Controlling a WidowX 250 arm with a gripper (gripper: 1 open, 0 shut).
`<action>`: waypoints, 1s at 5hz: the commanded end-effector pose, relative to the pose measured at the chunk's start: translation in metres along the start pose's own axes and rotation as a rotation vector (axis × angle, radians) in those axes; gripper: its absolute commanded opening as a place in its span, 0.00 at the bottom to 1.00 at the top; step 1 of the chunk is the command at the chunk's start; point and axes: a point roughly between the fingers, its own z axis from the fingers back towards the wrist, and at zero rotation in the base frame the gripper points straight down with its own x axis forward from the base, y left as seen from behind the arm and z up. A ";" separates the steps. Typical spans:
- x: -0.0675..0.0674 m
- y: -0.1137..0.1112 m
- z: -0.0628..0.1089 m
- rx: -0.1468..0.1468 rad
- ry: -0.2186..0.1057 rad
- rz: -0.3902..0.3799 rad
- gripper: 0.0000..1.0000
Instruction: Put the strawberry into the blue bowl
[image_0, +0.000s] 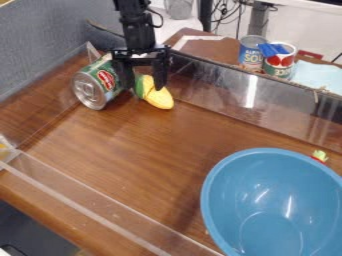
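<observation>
Blue bowl sits near right, well apart from the action. Green tin can lies on its side at far left, just beside the gripper. Jaws wide, holding nothing, straddling a yellow-orange piece. No strawberry clearly visible; can't tell where it is. Risks: grabbing the wrong item, or a finger nudging the can so it rolls.

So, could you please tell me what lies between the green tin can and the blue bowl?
In the camera view, a yellow-and-green object lies beside the green tin can; from there to the blue bowl is bare wooden table.
</observation>
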 end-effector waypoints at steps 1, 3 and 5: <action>0.006 0.010 0.008 0.012 -0.031 0.016 1.00; 0.010 0.016 0.001 0.013 -0.019 0.030 1.00; 0.012 0.021 -0.005 0.013 -0.007 0.042 1.00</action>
